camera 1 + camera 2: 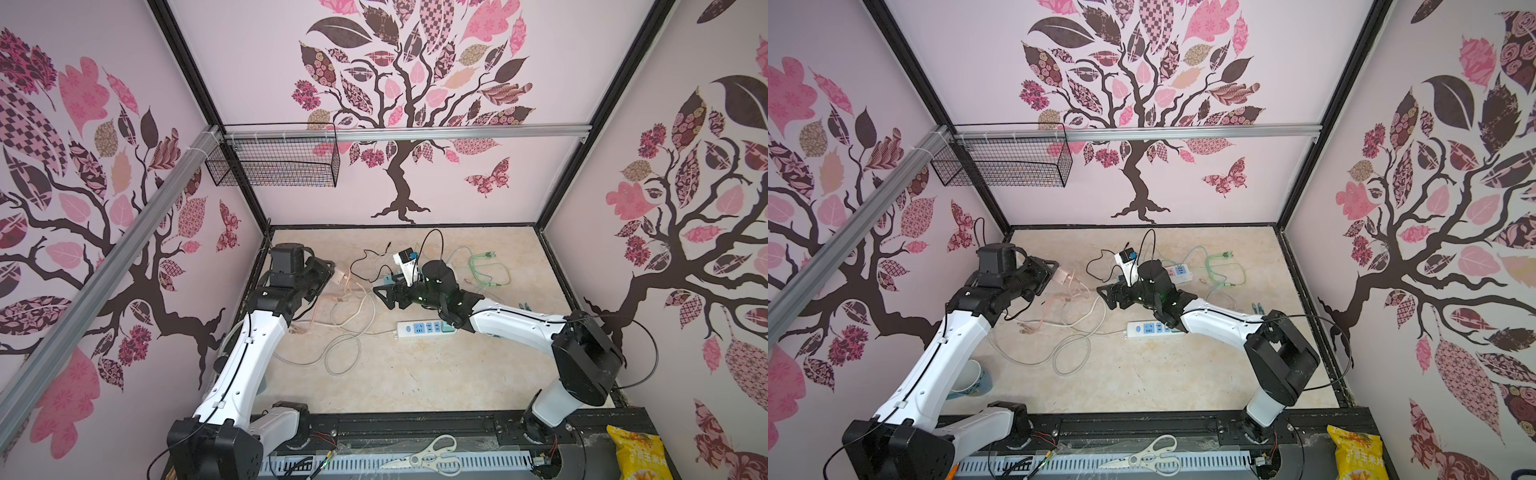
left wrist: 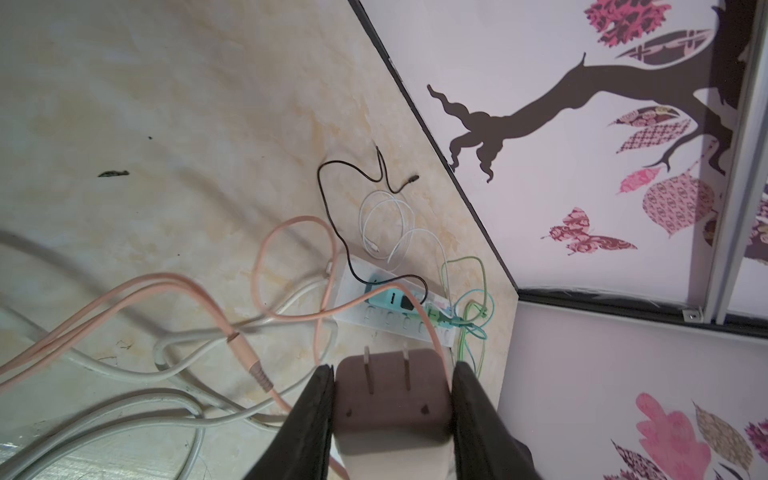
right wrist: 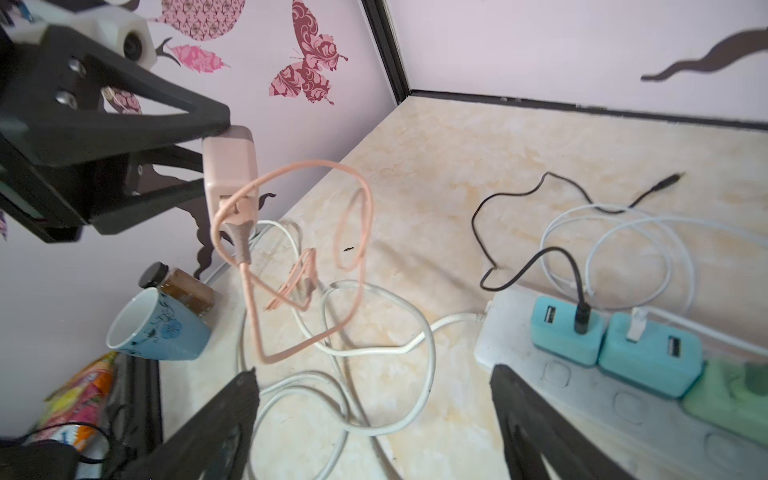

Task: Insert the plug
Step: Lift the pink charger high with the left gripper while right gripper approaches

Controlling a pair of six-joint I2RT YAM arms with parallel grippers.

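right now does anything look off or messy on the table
Yes. The cup at far left is upright, but the pink cable from the charger in the left gripper trails across the white cord, so it could snag.

The pale pink charger plug (image 2: 392, 399) sits clamped by its sides in the left gripper (image 2: 395, 368), off the table, its two flat prongs bare and pointing toward a white power strip (image 2: 390, 328) lying near the back wall. Its pink cable (image 3: 249, 291) loops down from the rear. Two teal adapters (image 3: 565, 328) occupy two of the strip's sockets.
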